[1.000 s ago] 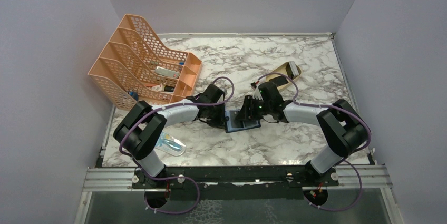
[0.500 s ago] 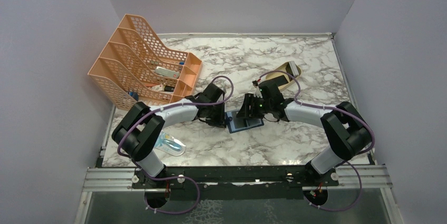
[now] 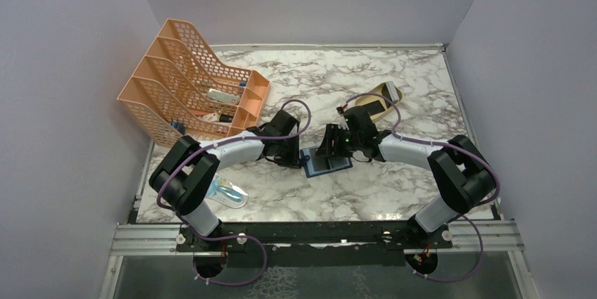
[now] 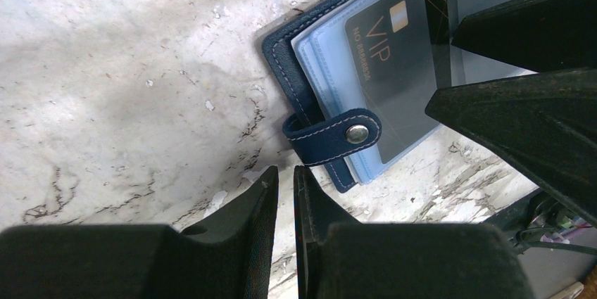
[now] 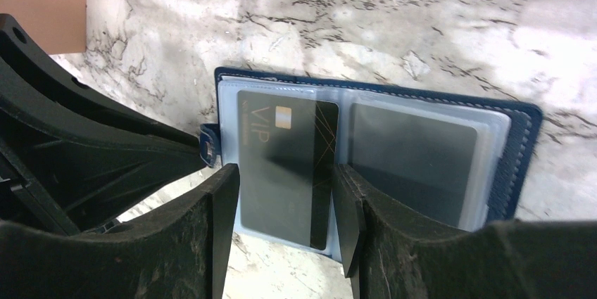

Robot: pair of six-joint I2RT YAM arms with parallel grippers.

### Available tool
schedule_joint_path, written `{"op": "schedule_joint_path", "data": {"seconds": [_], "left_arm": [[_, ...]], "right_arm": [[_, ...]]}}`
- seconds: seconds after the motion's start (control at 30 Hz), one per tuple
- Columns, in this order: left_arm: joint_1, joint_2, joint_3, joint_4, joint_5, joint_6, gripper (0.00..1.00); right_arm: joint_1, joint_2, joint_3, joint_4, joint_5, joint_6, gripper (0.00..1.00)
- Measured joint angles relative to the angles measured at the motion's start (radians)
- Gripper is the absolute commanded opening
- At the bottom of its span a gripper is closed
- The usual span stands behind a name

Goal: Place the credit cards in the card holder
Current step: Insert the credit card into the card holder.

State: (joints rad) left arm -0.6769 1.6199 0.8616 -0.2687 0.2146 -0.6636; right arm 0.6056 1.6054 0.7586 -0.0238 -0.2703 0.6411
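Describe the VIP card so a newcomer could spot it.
At the middle of the marble table lies an open navy card holder. In its clear pocket by the snap strap, between the right gripper's fingers, sits a dark grey card. Only it bears VIP lettering and a chip.

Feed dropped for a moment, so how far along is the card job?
Done: a grey card sits in one sleeve of the card holder. In hand: the VIP card lies in the neighbouring sleeve, with the right gripper straddling it. Left: what look like spare cards lie in the tan tray.
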Motion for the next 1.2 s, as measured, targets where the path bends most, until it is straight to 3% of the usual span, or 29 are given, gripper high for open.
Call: {"op": "schedule_joint_path", "data": {"seconds": [0.53, 0.7, 0.83, 1.2], "left_arm": [[0.008, 0.024, 0.001, 0.033, 0.000, -0.005, 0.17], [0.010, 0.033, 0.013, 0.031, 0.002, -0.004, 0.17], [0.010, 0.033, 0.013, 0.031, 0.002, -0.004, 0.17], [0.010, -0.046, 0.037, -0.014, -0.024, 0.004, 0.41]], "right_arm": [[0.013, 0.037, 0.004, 0.054, -0.036, 0.007, 0.38], [0.010, 0.037, -0.031, 0.120, -0.070, 0.031, 0.39], [0.010, 0.036, -0.032, 0.132, -0.086, 0.039, 0.47], [0.016, -0.052, 0.068, -0.037, 0.023, -0.118, 0.49]]}}
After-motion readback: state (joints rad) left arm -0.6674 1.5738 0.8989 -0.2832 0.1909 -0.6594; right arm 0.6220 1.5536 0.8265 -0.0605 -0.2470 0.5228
